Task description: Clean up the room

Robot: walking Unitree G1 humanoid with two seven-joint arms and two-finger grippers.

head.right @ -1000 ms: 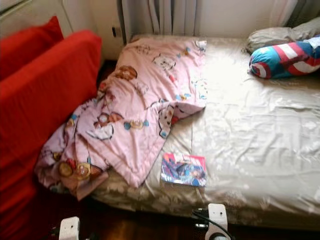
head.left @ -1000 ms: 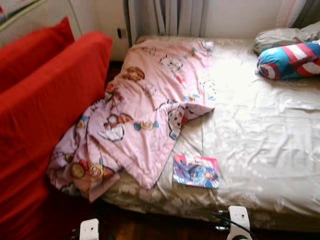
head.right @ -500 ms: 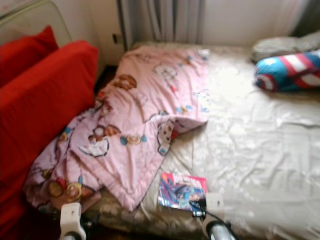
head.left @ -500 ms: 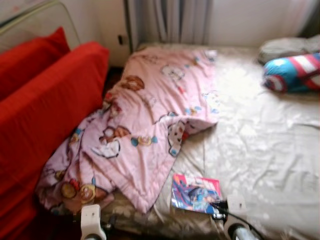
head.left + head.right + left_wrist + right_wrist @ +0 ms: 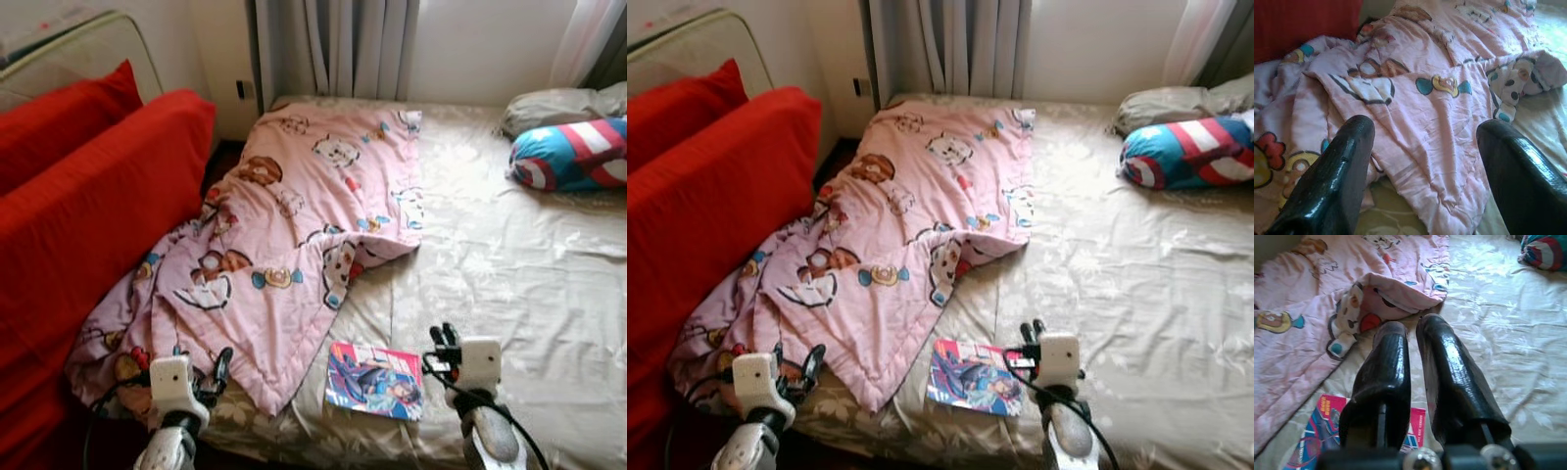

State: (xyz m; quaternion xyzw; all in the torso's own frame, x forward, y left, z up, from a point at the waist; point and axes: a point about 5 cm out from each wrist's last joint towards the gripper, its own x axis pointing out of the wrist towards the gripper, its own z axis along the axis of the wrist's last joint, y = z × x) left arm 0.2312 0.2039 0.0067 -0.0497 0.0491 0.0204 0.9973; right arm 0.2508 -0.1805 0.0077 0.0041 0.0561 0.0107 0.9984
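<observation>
A pink cartoon-print blanket (image 5: 294, 225) lies crumpled across the left half of the bed, its lower end spilling off the edge beside the red sofa. A colourful magazine (image 5: 375, 380) lies flat on the beige sheet near the bed's front edge. My left gripper (image 5: 201, 364) is open just above the blanket's hanging corner; in the left wrist view its fingers (image 5: 1332, 171) stand wide apart over the pink blanket (image 5: 1440, 98). My right gripper (image 5: 446, 340) is shut and empty, just right of the magazine. The right wrist view has the magazine (image 5: 1317, 431) below its fingers (image 5: 1386, 367).
A red sofa (image 5: 88, 206) stands close along the bed's left side. A blue, red and white pillow (image 5: 573, 155) and a grey pillow (image 5: 554, 103) rest at the far right. Grey curtains (image 5: 333, 49) hang behind. The beige sheet (image 5: 519, 264) is bare on the right.
Both arms have come up and forward over the bed's front edge, so their black fingers now show. The camera has shifted and the picture has sharpened. Blanket and magazine lie as before.
</observation>
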